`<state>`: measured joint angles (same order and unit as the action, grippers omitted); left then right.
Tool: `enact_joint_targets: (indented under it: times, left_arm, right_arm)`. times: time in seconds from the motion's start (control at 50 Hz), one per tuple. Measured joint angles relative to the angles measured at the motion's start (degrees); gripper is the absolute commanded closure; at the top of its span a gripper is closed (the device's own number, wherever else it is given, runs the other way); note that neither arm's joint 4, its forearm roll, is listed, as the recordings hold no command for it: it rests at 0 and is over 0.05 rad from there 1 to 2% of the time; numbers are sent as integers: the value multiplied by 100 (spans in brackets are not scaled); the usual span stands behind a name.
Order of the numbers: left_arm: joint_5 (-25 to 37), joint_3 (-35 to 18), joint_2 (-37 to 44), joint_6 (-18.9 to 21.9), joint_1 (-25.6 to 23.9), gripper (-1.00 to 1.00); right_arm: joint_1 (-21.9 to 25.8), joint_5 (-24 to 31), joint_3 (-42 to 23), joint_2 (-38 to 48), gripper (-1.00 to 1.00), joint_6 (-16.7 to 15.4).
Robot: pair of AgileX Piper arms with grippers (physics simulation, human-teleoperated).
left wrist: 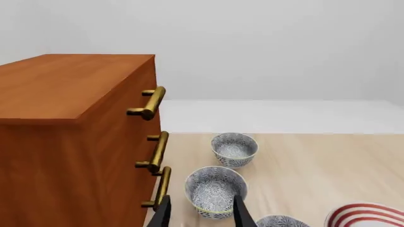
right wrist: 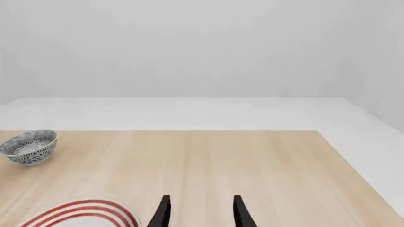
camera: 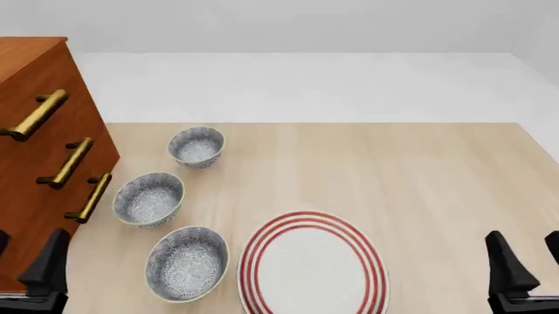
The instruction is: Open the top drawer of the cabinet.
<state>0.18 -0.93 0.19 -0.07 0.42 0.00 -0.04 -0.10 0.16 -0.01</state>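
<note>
The cabinet (camera: 18, 216) stands at the table's left edge, reddish-brown with three brass bar handles. The top drawer (camera: 26, 78) looks flush with the two below it; its handle (camera: 35, 114) is the highest. My left gripper (camera: 22, 261) hangs open and empty near the front edge, below and in front of the lowest handle. In the left wrist view the cabinet (left wrist: 44, 161) fills one side, the top drawer's handle (left wrist: 150, 102) shows, and the open left gripper (left wrist: 202, 215) frames a bowl. My right gripper (camera: 530, 258) is open and empty at the front right, far from the cabinet.
Three patterned bowls (camera: 196, 145) (camera: 148, 198) (camera: 186, 263) line up just right of the cabinet. A red-ringed white plate (camera: 313, 265) lies at the front middle. The right wrist view shows the right gripper (right wrist: 200, 213) above bare tabletop, a bowl (right wrist: 28, 146) and the plate's rim (right wrist: 82, 210).
</note>
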Motion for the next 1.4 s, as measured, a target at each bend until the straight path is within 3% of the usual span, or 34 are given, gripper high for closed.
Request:
enact_joint_targets:
  times: [0.4,0.92,1.4]
  left_arm:
    - [99,-270,-9,142,82,-100]
    - [-1434,-518,953,1888,269,-100]
    - [-2900,-382,2015,3605,350,-100]
  right_arm:
    - [1,-6,-13,22,-100,-1]
    - [1,-7,-15,25,-100,-2]
    - [1,-7,-15,25,-100,-1]
